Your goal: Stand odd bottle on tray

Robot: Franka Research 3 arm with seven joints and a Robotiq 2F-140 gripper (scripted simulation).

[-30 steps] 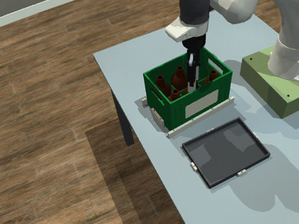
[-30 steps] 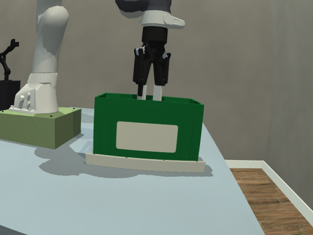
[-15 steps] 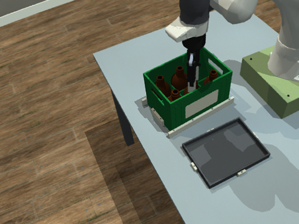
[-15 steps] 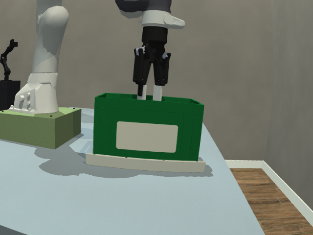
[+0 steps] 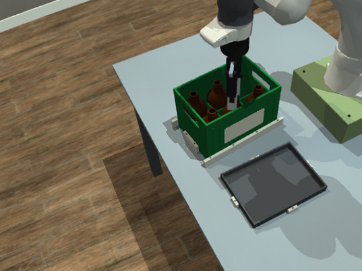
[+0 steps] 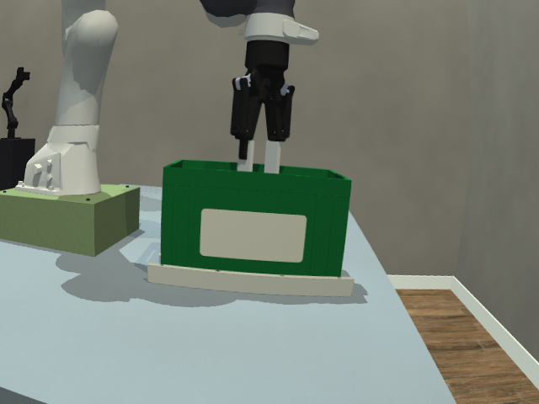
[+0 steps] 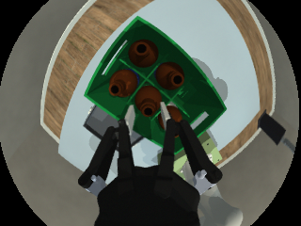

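Observation:
A green crate (image 5: 231, 112) stands on the grey table and holds five brown bottles; several necks show around my fingers, such as the one at the back (image 5: 217, 88). The middle bottle (image 7: 149, 101) stands between my two fingers in the wrist view. My gripper (image 5: 231, 99) points straight down into the crate, its fingertips below the rim (image 6: 258, 167). The fingers straddle the middle bottle's neck, partly open, with a small gap on each side (image 7: 147, 113). The dark tray (image 5: 273, 183) lies empty in front of the crate. From the side view the crate (image 6: 254, 221) hides the bottles.
Cream stop rails (image 5: 242, 142) border the crate's base. The arm's green pedestal (image 5: 341, 99) stands to the right of the crate. The table's left edge runs close past the crate and tray.

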